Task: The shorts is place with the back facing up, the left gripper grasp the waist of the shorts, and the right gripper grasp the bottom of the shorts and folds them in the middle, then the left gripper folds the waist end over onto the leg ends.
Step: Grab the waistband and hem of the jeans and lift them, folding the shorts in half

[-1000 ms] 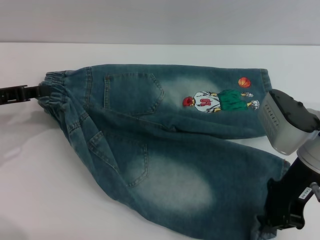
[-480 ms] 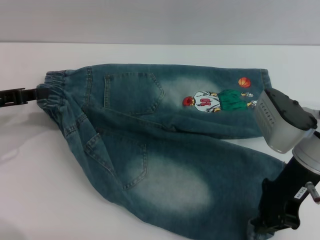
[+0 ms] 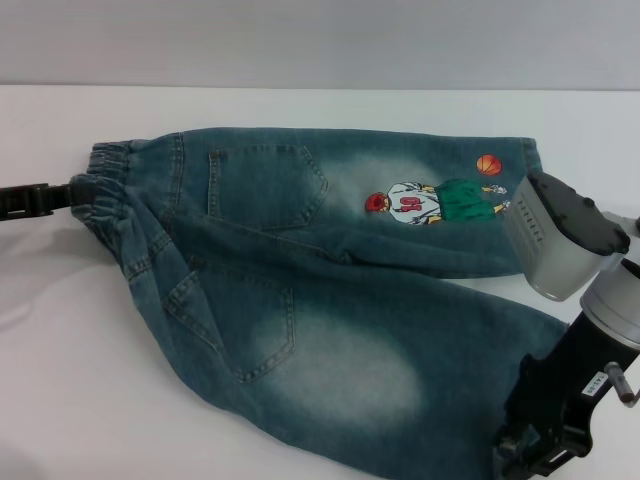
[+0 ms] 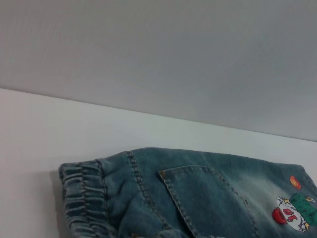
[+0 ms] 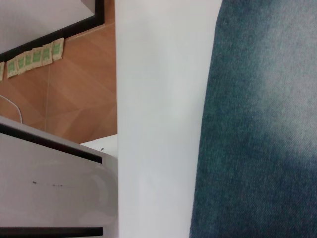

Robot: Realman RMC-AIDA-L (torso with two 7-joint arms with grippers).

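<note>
The shorts [image 3: 330,290] lie back up on the white table [image 3: 60,380], faded blue-green denim with two back pockets and a cartoon patch [image 3: 430,200]. Their ruffled waist [image 3: 105,180] points to the left, and the leg hems lie at the right. My left gripper [image 3: 72,190] comes in from the left edge and is shut on the waist. My right gripper [image 3: 515,455] sits at the near right corner, opening at the near leg's bottom hem. The left wrist view shows the waist [image 4: 81,198] and a pocket. The right wrist view shows denim [image 5: 262,124] beside bare table.
White table [image 3: 300,105] lies bare behind the shorts and to their near left. The table's edge [image 5: 117,99] shows in the right wrist view, with wooden floor [image 5: 74,89] beyond it. The right arm's grey ribbed housing [image 3: 550,245] hangs over the far leg's hem.
The right gripper has moved left and toward me, dragging the near leg's hem with it. The near part of the waist has bunched inward. The left gripper has barely shifted.
</note>
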